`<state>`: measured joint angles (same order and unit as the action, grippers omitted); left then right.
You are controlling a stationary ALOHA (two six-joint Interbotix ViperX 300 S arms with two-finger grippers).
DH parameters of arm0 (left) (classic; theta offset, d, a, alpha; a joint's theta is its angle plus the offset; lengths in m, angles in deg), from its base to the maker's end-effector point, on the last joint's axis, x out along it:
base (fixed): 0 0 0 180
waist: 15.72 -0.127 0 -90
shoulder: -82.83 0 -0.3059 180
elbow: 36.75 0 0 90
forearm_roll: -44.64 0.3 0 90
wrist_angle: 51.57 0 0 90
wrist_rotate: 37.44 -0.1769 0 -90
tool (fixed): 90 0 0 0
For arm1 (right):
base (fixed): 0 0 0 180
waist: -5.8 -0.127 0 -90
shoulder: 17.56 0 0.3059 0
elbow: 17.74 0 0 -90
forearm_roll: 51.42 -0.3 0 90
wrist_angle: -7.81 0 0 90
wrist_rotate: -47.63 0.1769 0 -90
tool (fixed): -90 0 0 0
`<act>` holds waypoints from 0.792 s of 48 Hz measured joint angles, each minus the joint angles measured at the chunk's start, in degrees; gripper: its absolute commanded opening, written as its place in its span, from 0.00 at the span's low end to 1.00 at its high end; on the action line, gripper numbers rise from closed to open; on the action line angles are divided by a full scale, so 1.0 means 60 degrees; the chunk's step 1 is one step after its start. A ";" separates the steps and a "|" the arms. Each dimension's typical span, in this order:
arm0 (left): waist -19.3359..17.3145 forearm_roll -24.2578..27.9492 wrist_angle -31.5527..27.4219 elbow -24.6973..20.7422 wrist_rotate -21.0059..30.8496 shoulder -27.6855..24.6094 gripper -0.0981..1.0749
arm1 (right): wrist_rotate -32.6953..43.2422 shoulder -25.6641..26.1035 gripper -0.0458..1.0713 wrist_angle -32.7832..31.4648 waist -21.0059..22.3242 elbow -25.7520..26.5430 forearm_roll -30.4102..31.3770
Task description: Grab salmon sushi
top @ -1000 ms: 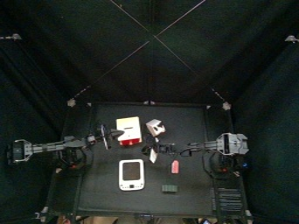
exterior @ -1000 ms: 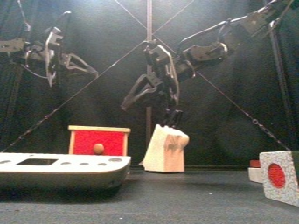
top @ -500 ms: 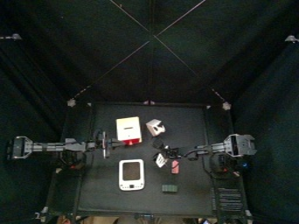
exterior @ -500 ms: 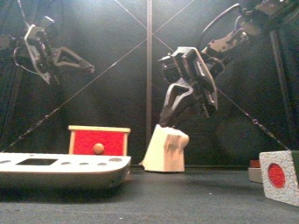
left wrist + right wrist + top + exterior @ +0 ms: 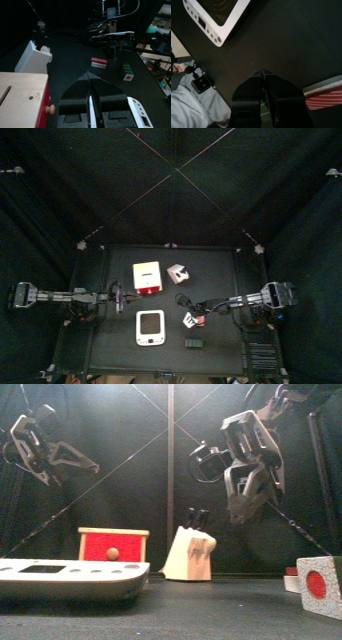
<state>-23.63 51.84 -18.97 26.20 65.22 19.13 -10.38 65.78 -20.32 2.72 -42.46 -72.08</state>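
Note:
The salmon sushi (image 5: 189,318) is a tiny pink-and-white piece on the black table, just right of the white phone-like device (image 5: 150,326). In the left wrist view it (image 5: 99,62) lies flat, with my right gripper (image 5: 112,37) hanging over the table just beyond it. In the right wrist view a red-and-white striped piece (image 5: 328,94), likely the sushi, lies beside my right gripper (image 5: 261,75), which is shut and holds nothing. My right gripper (image 5: 202,312) is close to the sushi's left side. My left gripper (image 5: 91,80) is shut and empty beside the red-and-white box (image 5: 147,278).
A wooden knife block stands behind the sushi, and a small dark block (image 5: 197,342) lies near the front edge. The front view shows a cube with a red dot (image 5: 321,584) at the right. Grey cloth (image 5: 188,107) shows past the table edge.
My right gripper has moved from the table's middle toward the front, close to the sushi, and sits further right in the front view. The left arm has moved a little toward the front and down.

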 measured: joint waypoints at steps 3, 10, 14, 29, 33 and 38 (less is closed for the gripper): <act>0.0029 -0.0103 0.0015 0.0015 0.0015 0.0000 0.42 | 0.0190 0.0161 0.44 -0.0015 -0.0029 -0.0161 -0.0161; 0.0029 -0.0454 0.0000 0.0132 0.0015 0.0000 0.43 | 0.1333 0.0527 0.44 -0.0176 -0.0044 -0.0571 0.0059; 0.0029 -0.0630 0.0000 0.0205 0.0015 0.0015 0.42 | 0.2373 0.0703 0.44 -0.0469 -0.0059 -0.0688 0.0630; 0.0029 -0.0776 0.0015 0.0264 0.0000 0.0015 0.42 | 0.6152 0.0850 0.51 -0.2021 -0.0645 -0.0630 0.3560; 0.0029 -0.0776 0.0000 0.0249 0.0015 0.0015 0.42 | 0.6899 0.0850 0.56 -0.2446 -0.0894 -0.0615 0.4102; 0.0029 -0.0776 0.0015 0.0264 0.0000 0.0015 0.42 | 0.7690 0.0864 0.68 -0.2783 -0.1113 -0.0615 0.4644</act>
<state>-23.45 47.19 -18.88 27.78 65.22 19.22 35.76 70.97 -37.02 -3.96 -46.16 -44.22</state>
